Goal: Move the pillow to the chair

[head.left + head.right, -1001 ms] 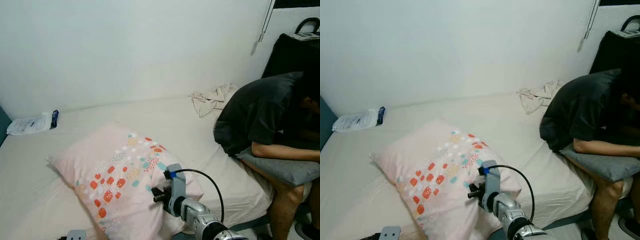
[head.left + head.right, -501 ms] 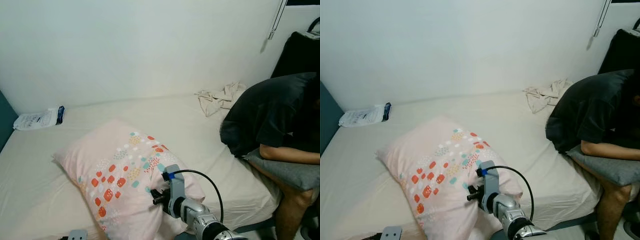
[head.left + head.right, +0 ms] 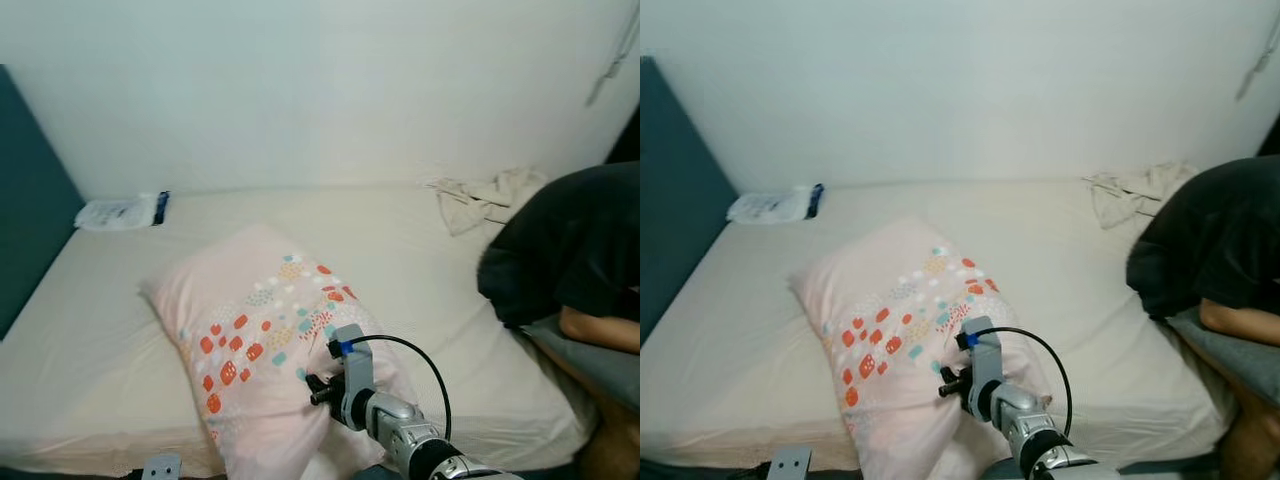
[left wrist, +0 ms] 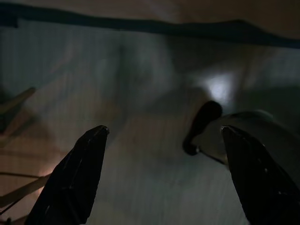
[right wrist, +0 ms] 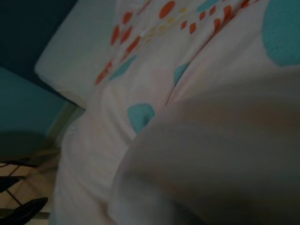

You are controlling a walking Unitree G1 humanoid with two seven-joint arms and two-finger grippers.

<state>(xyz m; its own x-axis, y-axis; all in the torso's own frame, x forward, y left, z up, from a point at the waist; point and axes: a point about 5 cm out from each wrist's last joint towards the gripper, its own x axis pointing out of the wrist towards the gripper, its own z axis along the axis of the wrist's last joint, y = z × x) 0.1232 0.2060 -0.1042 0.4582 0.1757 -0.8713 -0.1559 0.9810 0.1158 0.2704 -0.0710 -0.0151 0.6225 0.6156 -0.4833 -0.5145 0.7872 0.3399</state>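
The right gripper (image 3: 318, 388) grasps the pink pillow (image 3: 255, 335) at its 5 o'clock corner. The left gripper (image 4: 161, 178) hangs with fingers spread apart. A person (image 3: 570, 260) sits at 3 o'clock.

Nothing readable is showing anywhere; the white packet (image 3: 118, 211) lying at the far corner of the bed (image 3: 90, 330) is carrying print too small to make out.

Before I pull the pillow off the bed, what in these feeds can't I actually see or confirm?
- Right gripper: in the left eye view its fingertips press into the pink pillow with orange and teal dots; the grip cannot be confirmed.
- Right wrist view: blurred pillow fabric up close hides the fingers.
- Left wrist view: very dark; the surroundings beyond the open left gripper are unclear.
- Person in dark shirt: cut off by the frame's edge.
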